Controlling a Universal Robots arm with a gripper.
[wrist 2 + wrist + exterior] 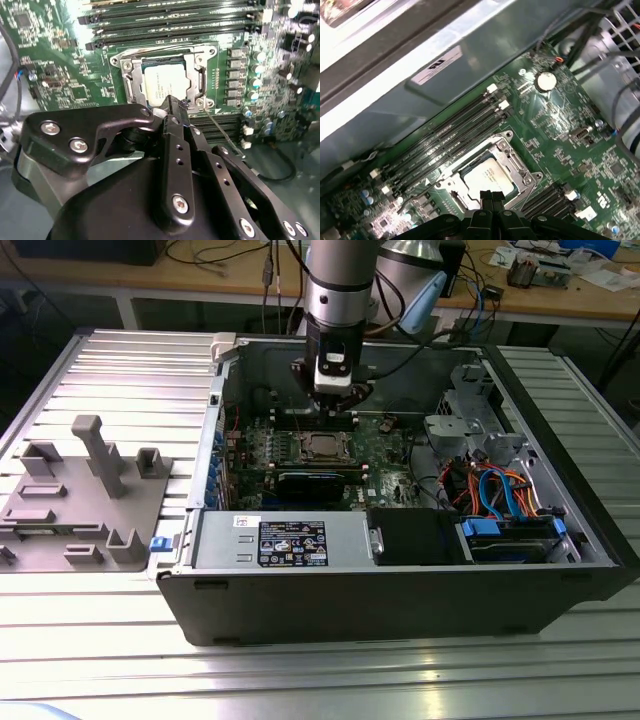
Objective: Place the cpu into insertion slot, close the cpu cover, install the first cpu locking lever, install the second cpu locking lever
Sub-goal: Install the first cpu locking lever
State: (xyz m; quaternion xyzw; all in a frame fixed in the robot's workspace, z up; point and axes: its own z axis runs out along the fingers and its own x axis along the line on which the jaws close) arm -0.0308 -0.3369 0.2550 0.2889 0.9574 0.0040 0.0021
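Gripper (pixel 488 196) fingertips together, empty, at the socket edge. cpu (pixel 161 82) sits in insertion slot (pixel 202 54) under cpu cover (pixel 131 80). Second wrist view shows a thin rod (pixel 222 129) alongside; exterior view blurs socket detail.

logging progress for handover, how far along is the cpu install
Done: the silver-grey square cpu sits in the dark metal-rimmed insertion slot, silvery frame cover down around it. In hand: shut, empty jaws hover at the socket's edge. Left: a thin wire lever looks unlatched.
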